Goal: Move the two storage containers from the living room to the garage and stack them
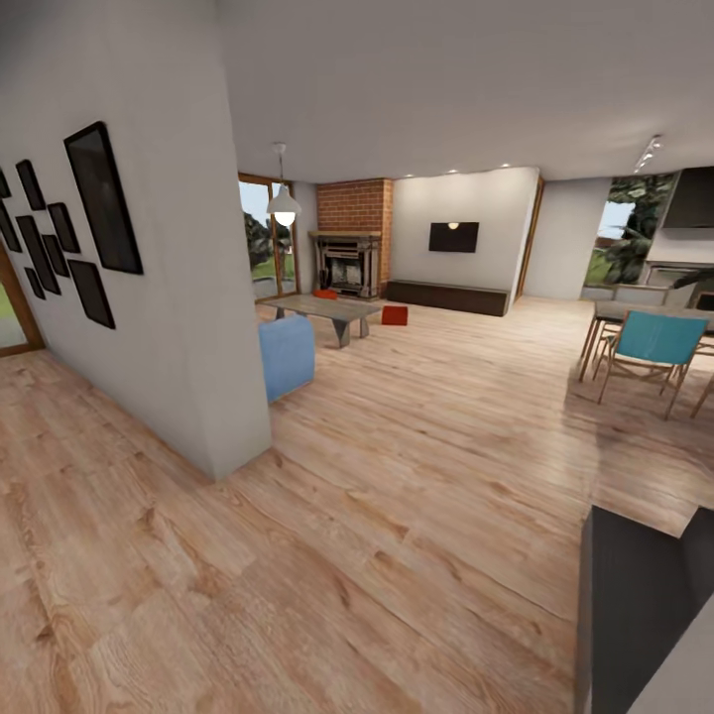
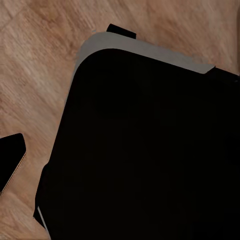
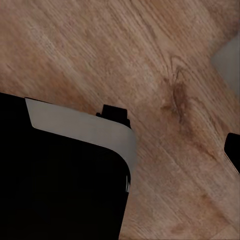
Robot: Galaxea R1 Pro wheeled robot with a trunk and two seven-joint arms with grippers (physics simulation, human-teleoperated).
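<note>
While both storage containers (image 1: 395,315) sit far off on the living room plank floor (image 1: 397,476), one just right of the low coffee table (image 1: 332,310) and the other (image 1: 325,294) behind it before the fireplace (image 1: 347,263), the step in hand looks like the approach drive. Doing it well likely means steering past the white wall corner (image 1: 233,397) and the blue seat (image 1: 288,355), then stopping square to the nearer bin. Wrist views show dark robot body over wood; whether either gripper is spread or closed, I cannot tell.

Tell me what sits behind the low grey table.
Behind the table stand the fireplace and brick chimney. One red bin peeks over it, mostly hidden; the other bin sits beside it.
</note>
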